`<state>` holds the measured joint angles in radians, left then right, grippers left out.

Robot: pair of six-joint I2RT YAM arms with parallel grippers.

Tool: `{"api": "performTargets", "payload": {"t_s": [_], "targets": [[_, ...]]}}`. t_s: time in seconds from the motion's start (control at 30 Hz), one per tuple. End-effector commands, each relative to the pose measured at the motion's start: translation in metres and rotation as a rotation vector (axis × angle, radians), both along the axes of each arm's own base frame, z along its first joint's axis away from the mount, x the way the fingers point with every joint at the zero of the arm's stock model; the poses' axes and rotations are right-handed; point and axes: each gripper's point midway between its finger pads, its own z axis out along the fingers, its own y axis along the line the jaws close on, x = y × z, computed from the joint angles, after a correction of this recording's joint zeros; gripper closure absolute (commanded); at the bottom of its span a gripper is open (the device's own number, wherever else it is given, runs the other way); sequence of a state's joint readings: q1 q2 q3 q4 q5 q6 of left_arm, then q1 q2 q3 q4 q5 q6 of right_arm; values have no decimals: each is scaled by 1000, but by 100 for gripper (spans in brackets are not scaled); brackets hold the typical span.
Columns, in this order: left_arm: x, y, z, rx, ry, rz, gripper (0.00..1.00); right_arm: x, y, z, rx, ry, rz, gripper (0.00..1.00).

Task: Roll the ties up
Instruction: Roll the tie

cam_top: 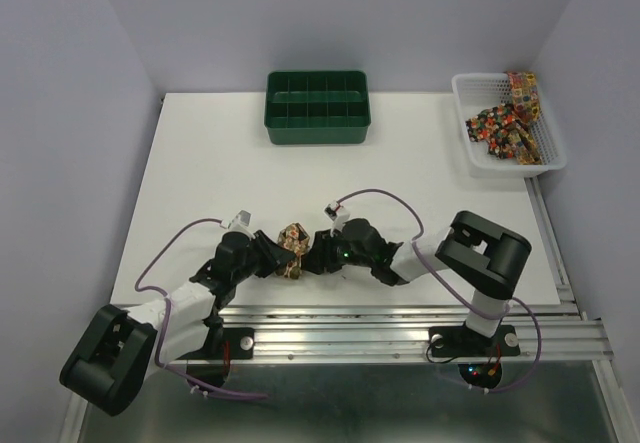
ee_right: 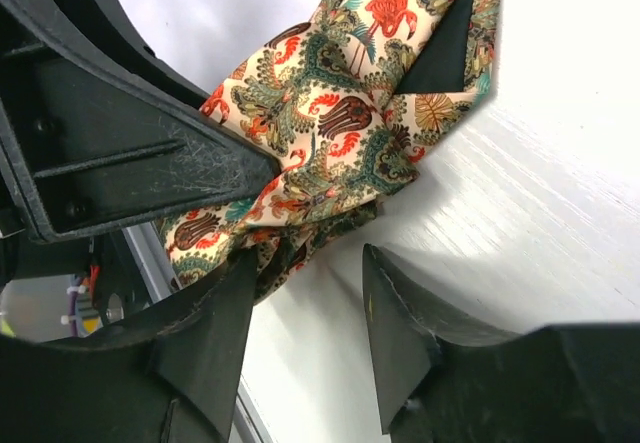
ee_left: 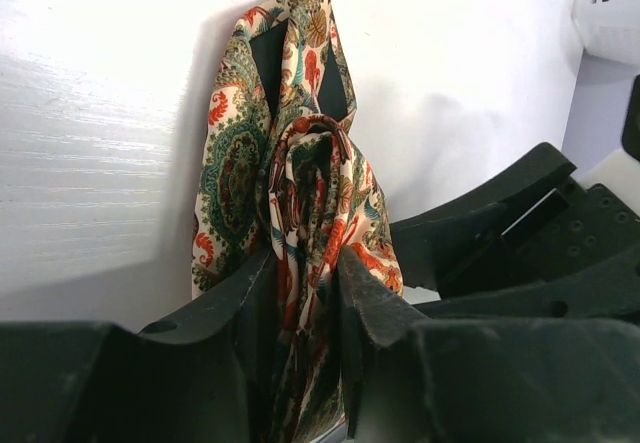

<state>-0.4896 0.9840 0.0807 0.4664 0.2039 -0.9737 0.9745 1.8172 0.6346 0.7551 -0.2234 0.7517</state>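
A bunched, partly rolled tie [cam_top: 292, 250] with a cream, green and red print lies near the table's front edge between my two grippers. My left gripper [cam_top: 272, 255] is shut on the tie [ee_left: 305, 223]; its fingers [ee_left: 365, 298] pinch the fabric, whose pointed end stands up beyond them. My right gripper [cam_top: 312, 255] is open just right of the bundle. In the right wrist view the tie [ee_right: 345, 133] lies beside the left finger, and bare table shows between the fingertips [ee_right: 310, 283]. More ties [cam_top: 505, 123] lie in the white basket.
A green compartment tray [cam_top: 317, 108] stands at the back centre. The white mesh basket [cam_top: 480, 163] sits at the back right corner. The table's front edge and a metal rail [cam_top: 400, 313] run just in front of the grippers.
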Motion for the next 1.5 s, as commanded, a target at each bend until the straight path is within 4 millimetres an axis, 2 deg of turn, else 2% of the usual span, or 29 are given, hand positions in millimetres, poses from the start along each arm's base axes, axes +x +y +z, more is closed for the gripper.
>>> {"api": "performTargets", "payload": {"t_s": [0.0,0.03,0.13,0.17,0.2,0.23,0.27,0.3,0.43,0.6,0.63,0.67,0.7,0.77,0.8,0.83,0.87,0.93,0.97,1.0,1.1,1.13,1.17,1.2,1.27,1.33,1.37,1.43,1.47], "targets": [[-11,7,-16,77,40,-28,100,-6,-15,0,-73,-82,11,47],[-11,7,-16,77,39,-28,100,-5,-17,10,-57,-110,8,47],[-10,5,-9,59,1,-41,100,6,-32,20,-66,-208,-53,38],[-10,2,-1,41,-26,-56,100,9,-35,35,-44,-249,-73,34],[-8,0,4,46,-60,-76,100,14,-42,40,-53,-309,-88,26],[-7,-2,12,32,-95,-89,100,16,-43,57,-27,-351,-97,20],[-7,-3,17,27,-118,-102,100,21,-46,66,-22,-385,-125,8],[-7,-4,21,34,-145,-119,100,26,-51,70,-39,-418,-145,0],[-4,-10,43,38,-245,-182,100,36,-66,94,-35,-481,-230,0],[-12,-27,84,-20,-395,-323,100,43,-89,116,1,-541,-337,0],[-10,-28,90,-22,-407,-318,100,45,-93,116,-10,-534,-365,0],[-9,-27,89,-13,-406,-318,100,47,-99,107,-55,-506,-391,0],[-8,-27,89,-9,-400,-315,100,55,-102,111,-65,-492,-441,0],[-6,-29,82,14,-376,-333,100,60,-110,93,-165,-445,-473,0],[-5,-31,82,12,-380,-343,100,64,-112,91,-190,-425,-494,0],[-5,-33,81,12,-383,-361,100,72,-112,98,-199,-419,-536,0],[-9,-38,76,-1,-370,-405,100,77,-117,92,-224,-398,-556,0],[-11,-45,82,-36,-417,-440,100,81,-121,85,-210,-329,-551,0],[-15,-52,94,-80,-474,-489,100,82,-119,88,-169,-302,-537,0],[-19,-55,97,-105,-486,-513,100,78,-118,82,-122,-242,-483,0],[-27,-61,114,-149,-548,-572,100,74,-107,94,21,-203,-410,0],[-28,-61,117,-149,-566,-576,100,64,-98,96,61,-183,-326,0],[-30,-62,123,-156,-591,-584,100,62,-89,105,99,-188,-285,0],[-30,-62,126,-160,-600,-585,100,51,-78,100,105,-146,-198,0],[-31,-62,132,-166,-623,-588,100,44,-67,105,138,-117,-135,0],[-32,-61,134,-164,-641,-588,100,40,-63,102,160,-90,-111,0],[-31,-61,136,-159,-657,-587,100,40,-59,112,211,-97,-108,0],[-30,-61,141,-158,-674,-583,100,29,-57,116,255,-80,-57,0],[-30,-61,142,-157,-678,-583,100,27,-54,128,313,-86,-46,0]]}}
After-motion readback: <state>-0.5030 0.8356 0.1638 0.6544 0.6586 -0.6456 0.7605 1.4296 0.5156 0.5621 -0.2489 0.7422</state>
